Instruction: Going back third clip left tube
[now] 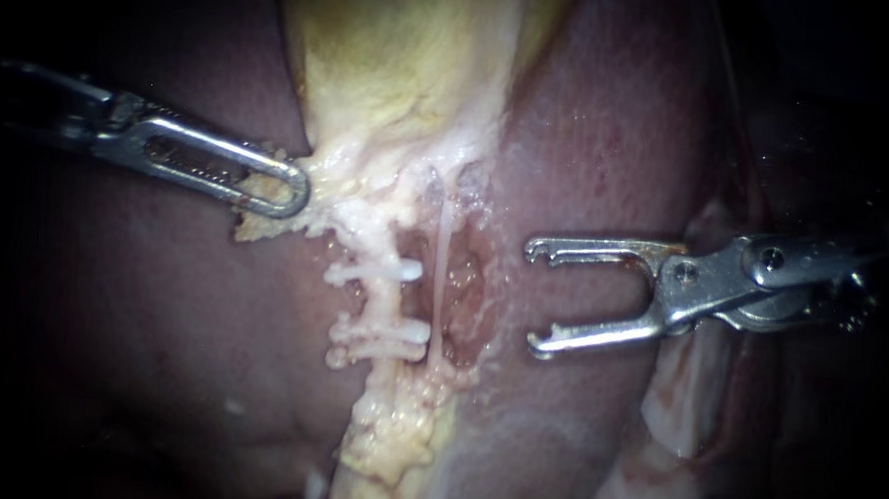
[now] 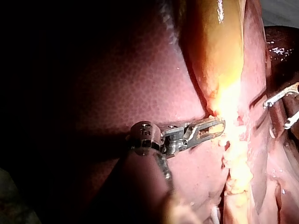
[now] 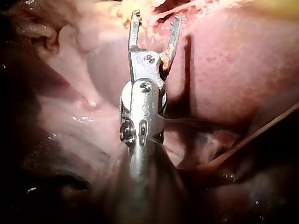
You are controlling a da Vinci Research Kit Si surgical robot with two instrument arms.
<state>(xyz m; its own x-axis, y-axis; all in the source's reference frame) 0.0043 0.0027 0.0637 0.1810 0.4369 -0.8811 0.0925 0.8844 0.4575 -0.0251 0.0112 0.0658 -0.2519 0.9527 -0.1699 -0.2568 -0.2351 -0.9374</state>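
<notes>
Left tube (image 1: pixel 384 302): where does it lie, and what is its form? (Student)

It is a whitish cord running down the dissected hollow below the gallbladder (image 1: pixel 403 48), just beside the thinner, glassy right tube (image 1: pixel 444 250). White clips (image 1: pixel 386 332) cross it like rungs, one higher up and the others close together lower down. Their ends are smooth and rounded, against crumbly yellow-white fat. The liver (image 1: pixel 142 296) on either side is smooth, dark red and finely stippled. (Demonstrator)

And the instruments? (Student)

The left instrument (image 1: pixel 285 185) has slotted, ridged jaws clamped on pale tissue (image 1: pixel 328 174) at the gallbladder's lower edge. The right instrument (image 1: pixel 534 297) has a steel fork with hooked tips, spread wide and empty. It stands apart from both tubes, above the liver. (Demonstrator)

What do the wrist views add? (Student)

The left wrist view shows the gallbladder glowing amber, but glare hides the clips. The right wrist view shows the fork from behind, with pale strands just ahead of it. (Demonstrator)
</notes>
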